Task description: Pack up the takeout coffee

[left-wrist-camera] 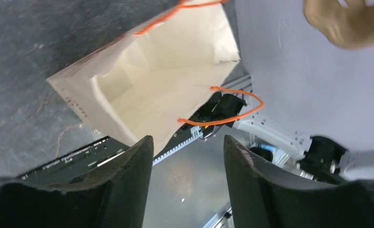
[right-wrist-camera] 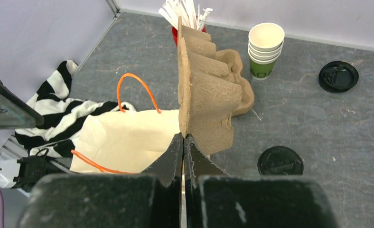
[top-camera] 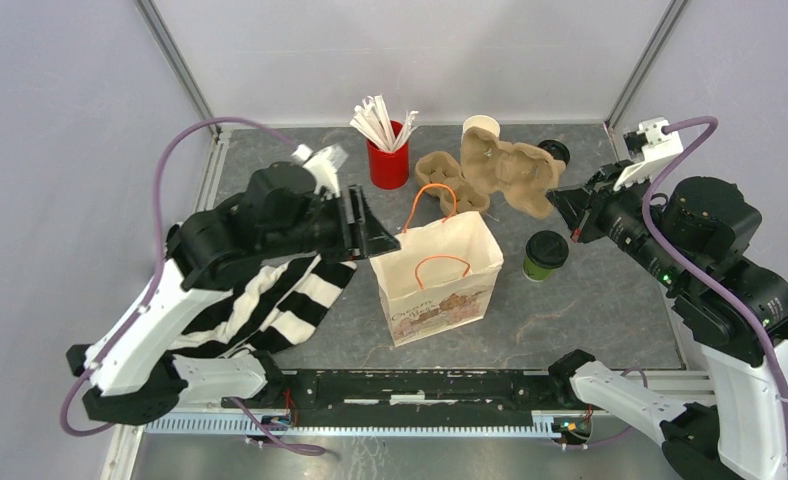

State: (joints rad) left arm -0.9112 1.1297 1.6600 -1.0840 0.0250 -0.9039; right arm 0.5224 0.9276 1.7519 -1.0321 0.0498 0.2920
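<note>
The takeout coffee (top-camera: 546,255), a green cup with a black lid, stands on the table right of the open paper bag (top-camera: 438,285); the right wrist view shows its lid (right-wrist-camera: 280,161). My right gripper (top-camera: 562,202) is shut on the edge of a brown cardboard cup carrier (top-camera: 507,170) and holds it in the air, behind and above the bag; in the wrist view the carrier (right-wrist-camera: 205,97) hangs edge-on from the closed tips (right-wrist-camera: 182,138). My left gripper (top-camera: 382,238) is open and empty at the bag's left rim, looking into the bag (left-wrist-camera: 166,90), jaws apart (left-wrist-camera: 187,142).
A second carrier (top-camera: 438,178) lies behind the bag. A stack of lidless cups (right-wrist-camera: 266,56) and a lone black lid (right-wrist-camera: 338,76) sit at the back right. A red cup of white stirrers (top-camera: 388,160) stands at the back. A striped cloth (top-camera: 270,300) lies left of the bag.
</note>
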